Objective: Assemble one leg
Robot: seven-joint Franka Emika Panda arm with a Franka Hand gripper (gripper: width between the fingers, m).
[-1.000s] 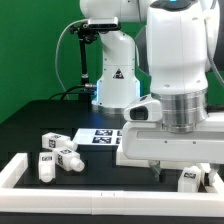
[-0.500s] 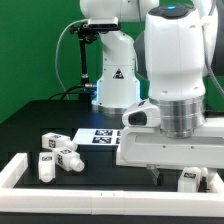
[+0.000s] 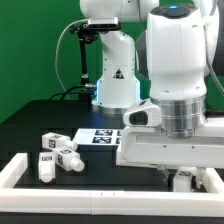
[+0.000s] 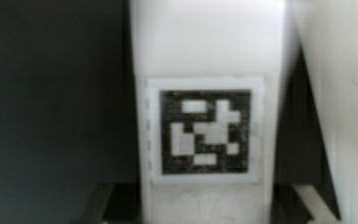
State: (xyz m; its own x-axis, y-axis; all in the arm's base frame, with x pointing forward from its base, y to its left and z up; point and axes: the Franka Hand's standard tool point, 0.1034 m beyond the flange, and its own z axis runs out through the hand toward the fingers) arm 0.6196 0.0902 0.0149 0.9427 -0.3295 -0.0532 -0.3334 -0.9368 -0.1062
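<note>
Arm [image 3: 176, 80] lowered, leg [image 4: 202, 60] seemingly between jaws (tag [image 4: 206, 135] facing camera)

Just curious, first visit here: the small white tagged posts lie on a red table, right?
No: the table is black, not red, as the exterior view shows. The small white tagged posts do lie on it.

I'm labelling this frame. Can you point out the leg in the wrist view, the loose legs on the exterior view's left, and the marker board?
the leg [image 4: 206, 60]: wrist view, bare white face above its tag.
loose legs [image 3: 68, 158]: exterior view, one piece of the cluster.
the marker board [image 3: 100, 136]: exterior view, among its tags.
</note>
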